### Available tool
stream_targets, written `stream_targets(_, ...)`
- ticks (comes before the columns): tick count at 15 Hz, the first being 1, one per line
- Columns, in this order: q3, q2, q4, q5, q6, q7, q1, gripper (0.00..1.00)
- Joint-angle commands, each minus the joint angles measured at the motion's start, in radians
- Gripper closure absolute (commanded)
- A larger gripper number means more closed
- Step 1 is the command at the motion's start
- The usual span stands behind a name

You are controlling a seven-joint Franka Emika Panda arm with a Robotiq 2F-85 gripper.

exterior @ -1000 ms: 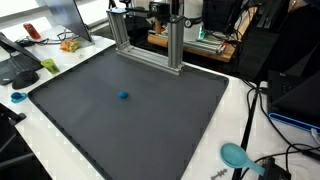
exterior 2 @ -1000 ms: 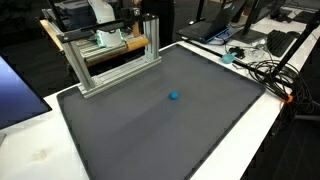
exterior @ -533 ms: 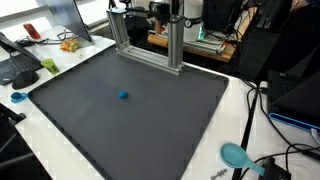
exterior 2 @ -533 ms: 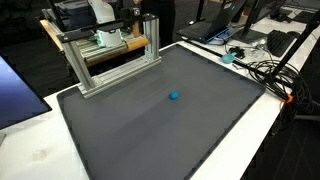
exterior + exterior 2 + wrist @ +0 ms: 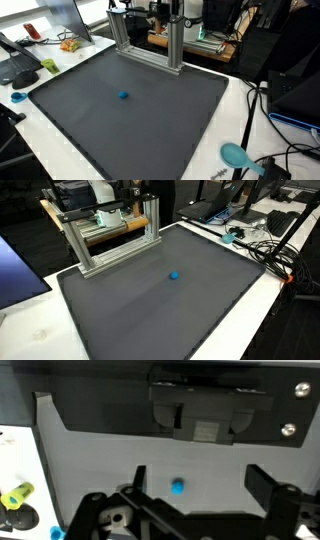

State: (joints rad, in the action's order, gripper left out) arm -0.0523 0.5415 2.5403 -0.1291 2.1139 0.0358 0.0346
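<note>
A small blue ball [image 5: 123, 96] [image 5: 174, 276] lies near the middle of a dark grey mat [image 5: 160, 130] [image 5: 130, 320] in both exterior views. The lower part of the arm shows in both exterior views. In the wrist view my gripper [image 5: 197, 473] hangs high above the mat, looking down, with its two dark fingers [image 5: 139, 478] standing wide apart and nothing between them. The blue ball [image 5: 177, 487] appears far below, nearer the left finger. The gripper is open and touches nothing.
An aluminium frame [image 5: 150, 42] [image 5: 112, 240] stands on the mat's far edge. A teal scoop [image 5: 237, 155] and cables [image 5: 262, 120] lie off one side; a laptop [image 5: 22, 55], a green thing [image 5: 49, 65] and a yellow-green item [image 5: 15, 497] lie off another.
</note>
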Motion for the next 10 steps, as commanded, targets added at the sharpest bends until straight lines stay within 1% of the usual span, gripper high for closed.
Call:
stream_targets(1, 0.007, 0.004, 0.004, -0.005, -0.001, 0.004, -0.008, 0.00)
stream_targets(3, 0.007, 0.011, 0.007, -0.005, 0.000, 0.004, -0.007, 0.00)
stream_targets(10, 0.019, 0.052, 0.083, 0.004, 0.040, 0.001, -0.010, 0.00)
